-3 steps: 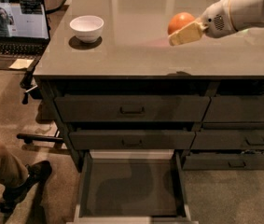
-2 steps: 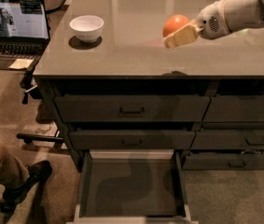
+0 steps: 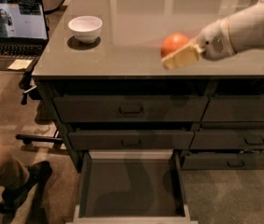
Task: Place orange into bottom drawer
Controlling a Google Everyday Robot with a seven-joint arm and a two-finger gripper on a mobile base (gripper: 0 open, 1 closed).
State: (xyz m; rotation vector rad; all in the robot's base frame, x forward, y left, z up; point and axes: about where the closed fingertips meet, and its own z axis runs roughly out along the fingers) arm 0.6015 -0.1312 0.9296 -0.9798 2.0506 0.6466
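Note:
My gripper (image 3: 177, 52) reaches in from the right and is shut on the orange (image 3: 173, 43), a small round orange fruit held above the front part of the grey countertop (image 3: 136, 27). One pale finger (image 3: 184, 57) shows in front of the fruit. The bottom drawer (image 3: 132, 185) stands pulled open below, wide and shallow, with a pale rim and a bare dark floor. It lies down and a little left of the orange.
A white bowl (image 3: 85, 28) sits at the counter's left. Two closed drawers with handles (image 3: 130, 109) are above the open one; a neighbouring drawer stack (image 3: 243, 125) is at right. An open laptop (image 3: 12, 24) is at the left, a person's leg and shoe (image 3: 10, 176) at the lower left.
My gripper has carried the orange leftward and toward the counter's front edge. The drawer and bowl have not moved.

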